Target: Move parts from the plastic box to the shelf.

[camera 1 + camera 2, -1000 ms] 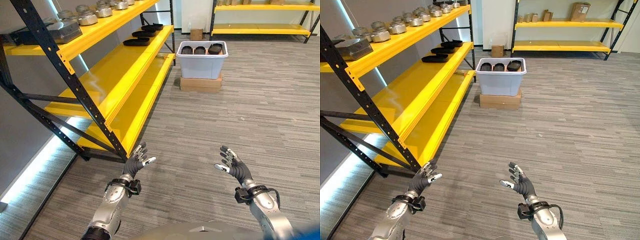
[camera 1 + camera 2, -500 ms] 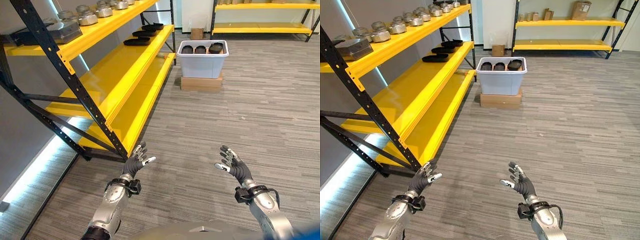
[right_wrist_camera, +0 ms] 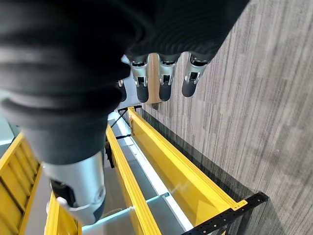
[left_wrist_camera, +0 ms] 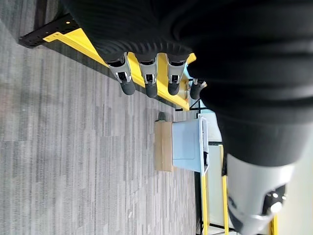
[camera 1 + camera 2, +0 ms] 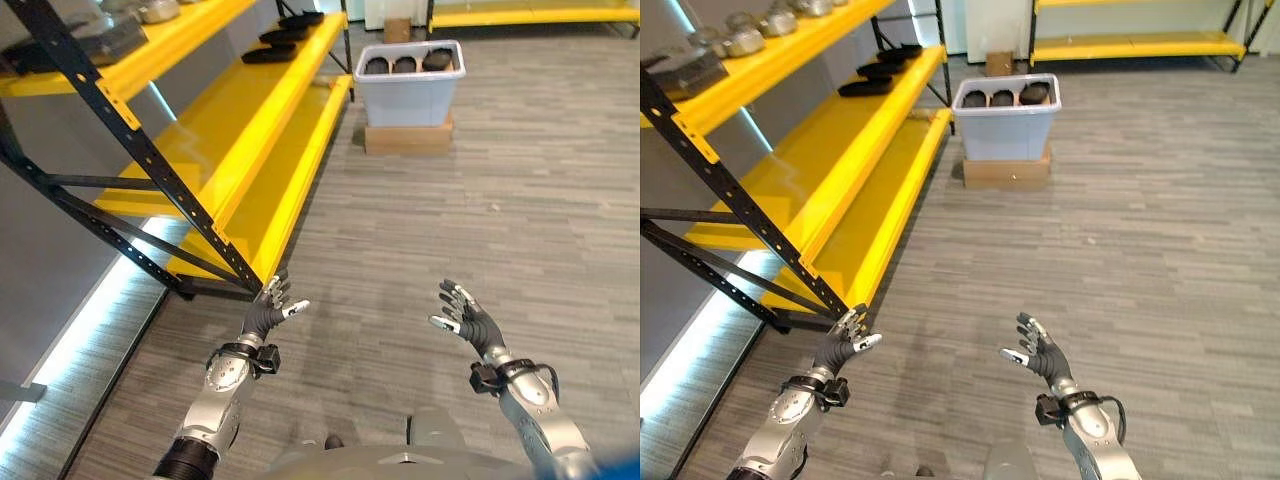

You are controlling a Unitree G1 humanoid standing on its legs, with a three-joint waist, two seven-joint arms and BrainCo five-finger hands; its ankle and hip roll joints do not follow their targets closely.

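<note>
The whole view has tipped downward since a second ago, so the camera has moved while the things stay put. The left hand [image 5: 268, 312] and the right hand [image 5: 463, 317] hang low over the floor with fingers spread, holding nothing. The plastic box [image 5: 409, 82] stands well ahead on a cardboard carton [image 5: 406, 137], dark parts [image 5: 404, 65] inside it. A few dark parts [image 5: 268, 54] already lie on the shelf [image 5: 230, 120]; several remain to carry.

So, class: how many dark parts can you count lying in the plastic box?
3, side by side in the plastic box: left part, middle part, right part. More may be hidden beneath.
</note>
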